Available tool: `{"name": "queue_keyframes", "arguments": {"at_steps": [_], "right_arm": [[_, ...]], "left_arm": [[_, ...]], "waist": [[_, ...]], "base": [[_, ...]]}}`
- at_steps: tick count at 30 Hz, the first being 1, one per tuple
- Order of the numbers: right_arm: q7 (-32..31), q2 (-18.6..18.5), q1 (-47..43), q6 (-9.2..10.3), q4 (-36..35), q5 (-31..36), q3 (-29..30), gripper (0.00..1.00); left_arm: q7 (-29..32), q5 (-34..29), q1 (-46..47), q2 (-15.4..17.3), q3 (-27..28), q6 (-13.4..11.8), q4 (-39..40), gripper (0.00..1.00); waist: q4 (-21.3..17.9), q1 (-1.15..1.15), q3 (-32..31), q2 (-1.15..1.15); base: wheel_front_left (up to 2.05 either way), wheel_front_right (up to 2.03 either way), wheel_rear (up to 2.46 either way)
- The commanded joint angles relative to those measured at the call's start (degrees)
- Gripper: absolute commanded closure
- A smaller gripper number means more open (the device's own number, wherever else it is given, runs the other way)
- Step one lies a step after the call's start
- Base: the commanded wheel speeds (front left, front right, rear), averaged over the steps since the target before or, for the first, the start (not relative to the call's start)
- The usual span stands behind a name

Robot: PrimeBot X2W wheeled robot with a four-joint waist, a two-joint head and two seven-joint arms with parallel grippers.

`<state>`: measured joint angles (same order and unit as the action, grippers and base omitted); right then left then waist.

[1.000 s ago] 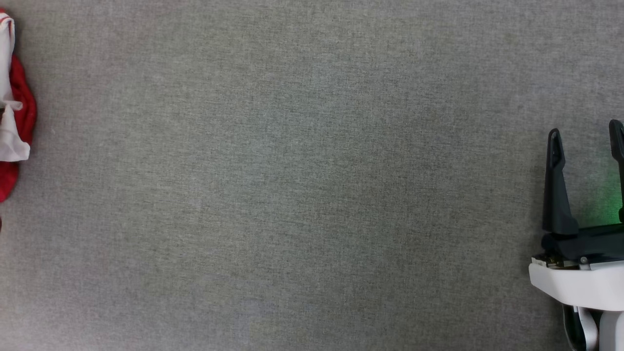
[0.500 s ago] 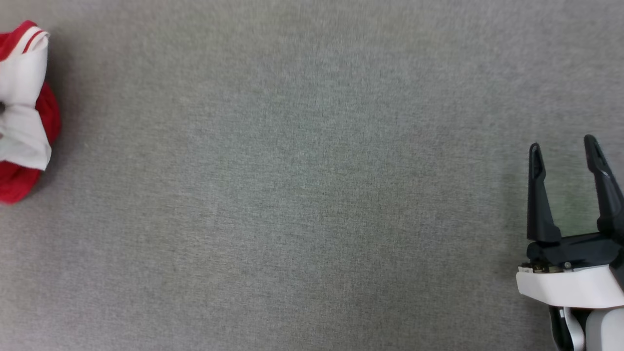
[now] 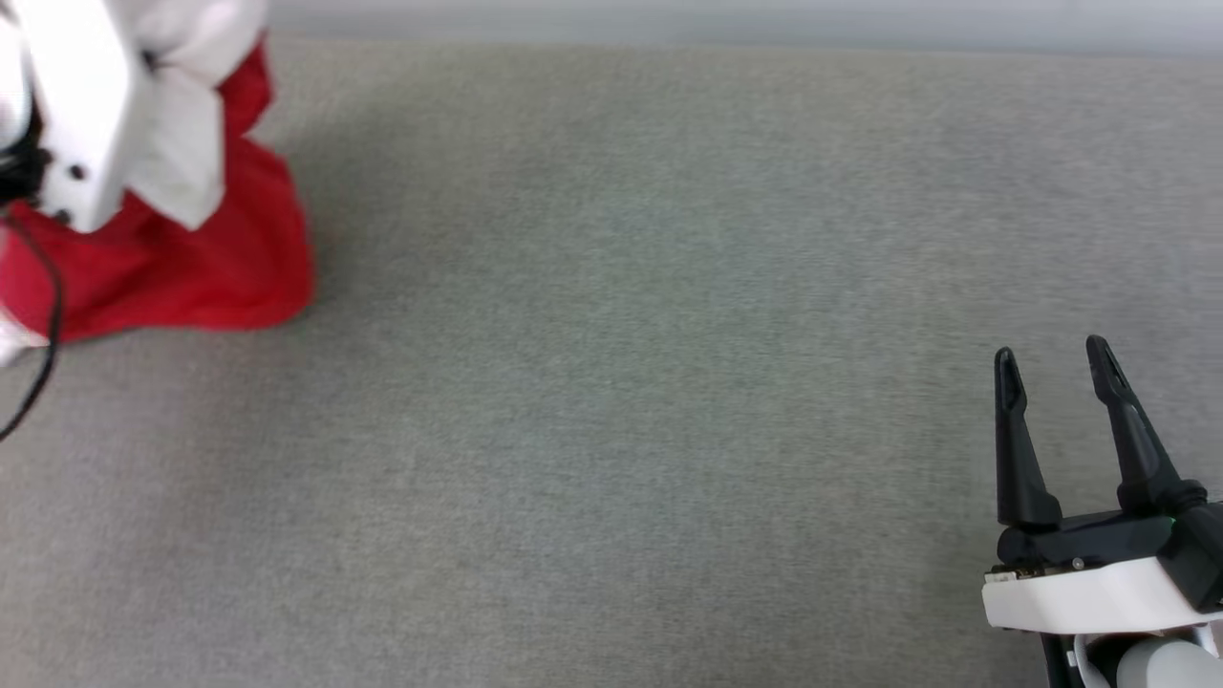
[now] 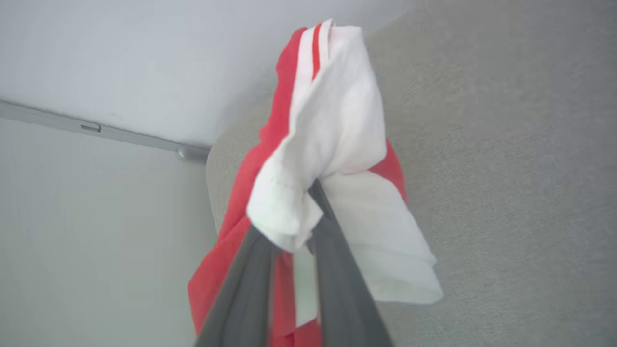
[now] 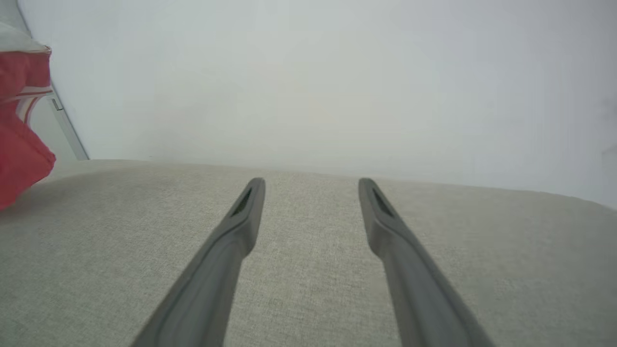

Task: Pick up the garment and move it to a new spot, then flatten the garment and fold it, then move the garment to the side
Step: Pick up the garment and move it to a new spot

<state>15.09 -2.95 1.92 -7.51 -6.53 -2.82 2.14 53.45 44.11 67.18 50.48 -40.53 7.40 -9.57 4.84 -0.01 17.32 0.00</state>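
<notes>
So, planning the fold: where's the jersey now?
Upper left of the head view: the jersey hangs bunched in the shut left gripper, over the grey surface, far from the right gripper.

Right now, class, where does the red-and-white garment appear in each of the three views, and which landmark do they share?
Head view: garment at the upper left corner.
Left wrist view: garment in the middle, bunched, clamped by the left gripper.
Right wrist view: garment at the left edge, upper half.
Shared landmark: the grey fabric surface.
</notes>
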Motion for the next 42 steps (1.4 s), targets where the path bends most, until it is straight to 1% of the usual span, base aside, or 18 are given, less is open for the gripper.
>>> {"name": "queue_keyframes", "arguments": {"at_steps": [1,5,9,15,20,26,29,32,33,38,42], "right_arm": [[0.12,0.14,-0.82,0.04,0.40,-0.38,-0.24,0.00],[0.13,0.12,-1.17,0.04,1.03,-1.48,-0.67,0.00],[0.13,0.14,-2.12,0.04,1.60,-2.35,-0.65,0.00],[0.13,0.14,-2.79,0.04,2.01,-3.04,-0.73,0.00],[0.13,0.15,-2.67,0.04,1.60,-3.47,-0.46,0.00],[0.12,0.15,-0.56,0.04,1.19,-4.35,-0.63,0.00],[0.12,0.15,0.60,0.04,1.02,-5.14,-1.00,0.00],[0.12,0.14,1.68,0.04,0.84,-5.84,-1.11,0.00],[0.12,0.14,1.68,0.04,0.84,-5.84,-1.11,0.00],[0.12,0.14,2.79,0.04,1.00,-6.38,-0.98,0.00],[0.12,0.14,2.86,0.04,1.39,-6.23,-0.77,0.00]], "left_arm": [[0.28,-0.07,1.32,-0.82,-0.83,-0.04,0.93,1.00],[1.48,0.39,4.78,-4.09,-4.29,-0.04,3.64,1.00],[1.59,1.47,7.42,-8.36,-8.05,-0.04,5.17,1.00],[-0.16,3.92,9.55,-14.59,-12.79,-0.05,5.01,1.00],[-2.19,5.74,10.07,-19.08,-15.83,-0.04,3.82,1.00],[-3.91,6.39,8.73,-23.46,-21.28,-0.04,0.98,1.00],[-5.10,7.22,7.11,-25.04,-25.19,-0.04,-1.45,1.00],[-6.45,8.54,5.42,-25.82,-28.88,-0.05,-4.35,1.00],[-6.45,8.54,5.42,-25.82,-28.88,-0.05,-4.35,1.00],[-7.57,8.49,1.26,-27.00,-32.33,-0.04,-7.45,1.00],[-7.03,7.97,-1.92,-27.42,-33.04,-0.03,-7.90,1.00]], "waist": [[-2.34,0.01,-2.06,0.00],[-5.52,0.01,-3.89,0.00],[-9.23,0.01,-5.41,0.00],[-15.05,0.01,-6.55,0.00],[-19.02,0.01,-4.77,0.00],[-22.07,0.01,0.31,0.00],[-23.22,0.01,2.98,0.00],[-23.99,0.01,5.19,0.00],[-23.99,0.01,5.19,0.00],[-24.35,0.01,7.21,0.00],[-23.95,0.01,7.44,0.00]], "base": [[0.00,0.00,0.00],[0.00,0.00,0.00],[0.00,0.00,0.00],[0.00,0.00,0.00],[0.00,0.00,0.00],[0.00,0.00,0.00],[0.00,0.00,0.00],[0.00,0.00,0.00],[0.00,0.00,0.00],[0.00,0.00,0.00],[0.00,0.00,0.00]]}}
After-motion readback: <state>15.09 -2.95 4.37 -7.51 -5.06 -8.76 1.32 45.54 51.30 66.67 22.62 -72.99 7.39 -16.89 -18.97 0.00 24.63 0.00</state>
